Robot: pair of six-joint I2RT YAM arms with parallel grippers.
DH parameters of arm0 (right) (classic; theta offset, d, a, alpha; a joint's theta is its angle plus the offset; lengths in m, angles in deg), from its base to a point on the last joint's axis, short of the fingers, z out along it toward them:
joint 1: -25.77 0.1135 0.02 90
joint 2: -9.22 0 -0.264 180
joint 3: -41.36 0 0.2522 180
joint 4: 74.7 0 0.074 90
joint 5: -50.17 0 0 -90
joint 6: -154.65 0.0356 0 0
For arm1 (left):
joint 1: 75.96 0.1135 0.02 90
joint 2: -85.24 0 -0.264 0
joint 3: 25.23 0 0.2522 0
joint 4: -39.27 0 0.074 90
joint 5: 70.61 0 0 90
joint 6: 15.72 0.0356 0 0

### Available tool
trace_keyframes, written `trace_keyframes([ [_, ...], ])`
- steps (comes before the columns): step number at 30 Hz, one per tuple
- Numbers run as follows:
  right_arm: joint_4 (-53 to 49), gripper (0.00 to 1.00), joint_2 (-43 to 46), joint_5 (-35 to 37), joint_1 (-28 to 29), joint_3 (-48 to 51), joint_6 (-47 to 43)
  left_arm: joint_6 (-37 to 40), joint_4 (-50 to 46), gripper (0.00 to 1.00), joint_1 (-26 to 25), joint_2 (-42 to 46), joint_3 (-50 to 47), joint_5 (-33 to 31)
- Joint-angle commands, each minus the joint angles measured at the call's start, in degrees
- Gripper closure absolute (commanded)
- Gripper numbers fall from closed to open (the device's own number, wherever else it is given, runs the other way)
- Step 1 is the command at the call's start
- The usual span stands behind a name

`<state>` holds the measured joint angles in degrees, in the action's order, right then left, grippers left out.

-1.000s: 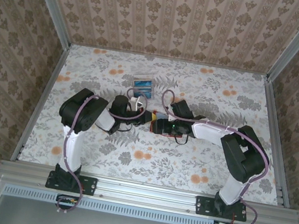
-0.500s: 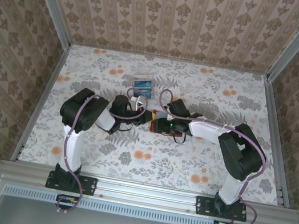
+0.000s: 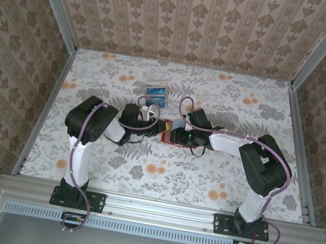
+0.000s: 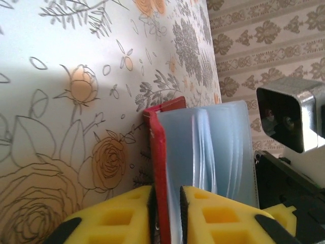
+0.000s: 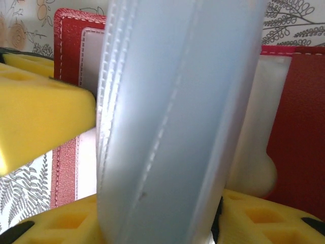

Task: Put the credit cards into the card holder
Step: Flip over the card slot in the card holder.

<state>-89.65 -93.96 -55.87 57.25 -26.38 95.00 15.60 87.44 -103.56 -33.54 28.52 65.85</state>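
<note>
Card holder (image 4: 158, 152) is pinched by its red cover (image 5: 294, 127) in your left gripper (image 4: 166, 197), pads nearly together. Your right gripper (image 5: 122, 168) straddles a pale sleeve (image 5: 172, 101), half-spread, grip unclear. Expect light, floppy, slick plastic, so take the stiffer stitched edge. It sits just on the arm-base side of the credit cards (image 3: 156, 91) on the bench (image 3: 223, 177).

Floral table (image 3: 218, 169). Credit cards (image 3: 155, 92) lie flat in a small stack just beyond the left fingers (image 4: 111, 216). Card holder (image 4: 158, 152) between those fingers; table contact unclear.
</note>
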Motion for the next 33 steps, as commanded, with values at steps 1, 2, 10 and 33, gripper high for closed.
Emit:
trace_keyframes([
  [1,0.38,0.48,-0.56,-1.07,-0.97,2.56,1.98,2.33,-1.66,0.96,0.53,0.59,-0.61,-0.66],
  [2,0.23,0.47,0.22,-0.07,-1.20,3.22,2.21,2.27,-1.75,1.00,0.58,0.47,-0.69,-0.77],
  [10,-3.77,0.44,5.80,10.20,-2.88,6.52,3.62,3.21,-3.23,1.00,0.79,1.23,-1.00,-1.35],
  [33,-9.68,0.28,8.83,16.30,8.96,-1.44,-9.07,3.39,-4.32,1.00,0.53,1.58,-0.79,-1.54],
])
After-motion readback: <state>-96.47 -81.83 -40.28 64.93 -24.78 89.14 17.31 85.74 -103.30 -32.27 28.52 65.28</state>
